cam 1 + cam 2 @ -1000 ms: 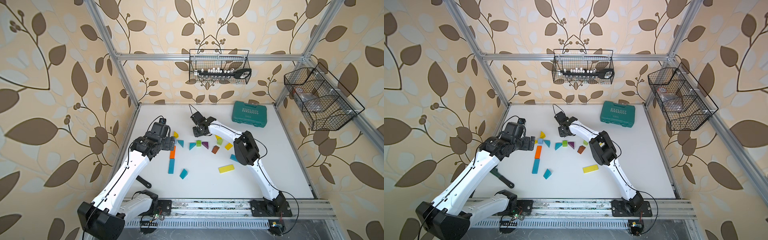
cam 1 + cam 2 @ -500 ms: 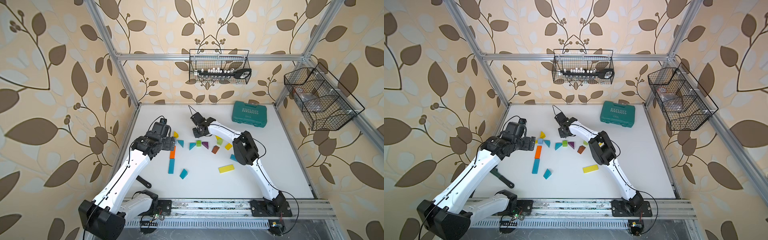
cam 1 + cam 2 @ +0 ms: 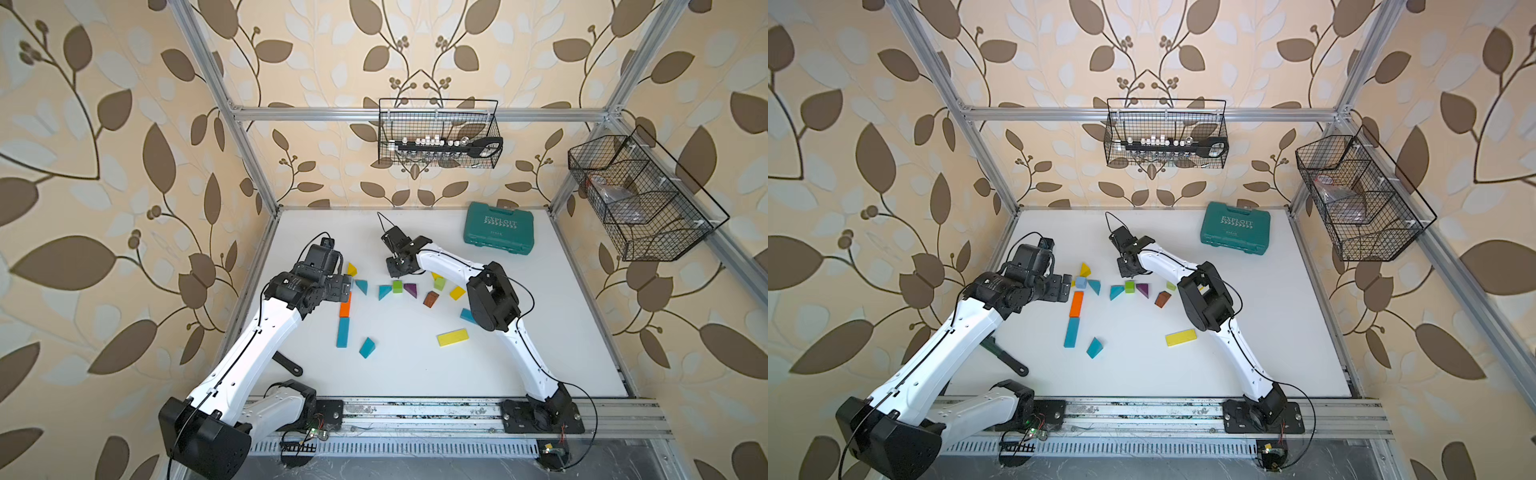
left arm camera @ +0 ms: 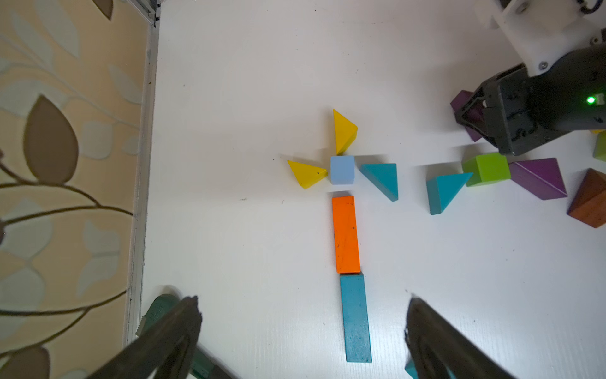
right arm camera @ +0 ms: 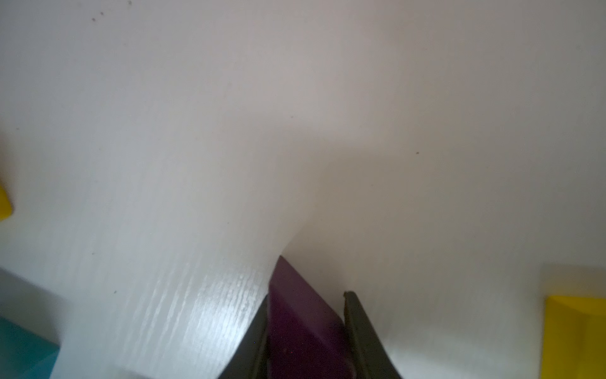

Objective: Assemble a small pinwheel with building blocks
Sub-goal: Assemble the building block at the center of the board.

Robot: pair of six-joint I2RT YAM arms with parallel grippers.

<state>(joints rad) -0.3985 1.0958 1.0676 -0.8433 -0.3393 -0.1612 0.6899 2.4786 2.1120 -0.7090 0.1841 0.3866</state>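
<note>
On the white table a pale-blue cube (image 4: 342, 169) has two yellow wedges (image 4: 344, 131) (image 4: 306, 174) and a teal wedge (image 4: 382, 178) around it. An orange bar (image 4: 346, 234) and a teal bar (image 4: 354, 318) lie in line below the cube. My left gripper (image 4: 301, 305) hangs open above the teal bar, with nothing between its fingers. My right gripper (image 5: 306, 295) is shut on a purple wedge (image 5: 301, 328), low over the table behind the loose blocks. In both top views it sits near the table's middle back (image 3: 397, 270) (image 3: 1127, 270).
Loose blocks lie between the arms: a teal wedge (image 3: 384, 291), a green cube (image 3: 397, 286), a second purple wedge (image 3: 410, 289), a brown wedge (image 3: 431, 298), a yellow bar (image 3: 452, 337). The teal EXPLOIT case (image 3: 498, 228) stands back right. A black tool (image 3: 289, 363) lies front left.
My right gripper's jaws have closed onto the purple wedge. Both arms have stayed almost where they were.
</note>
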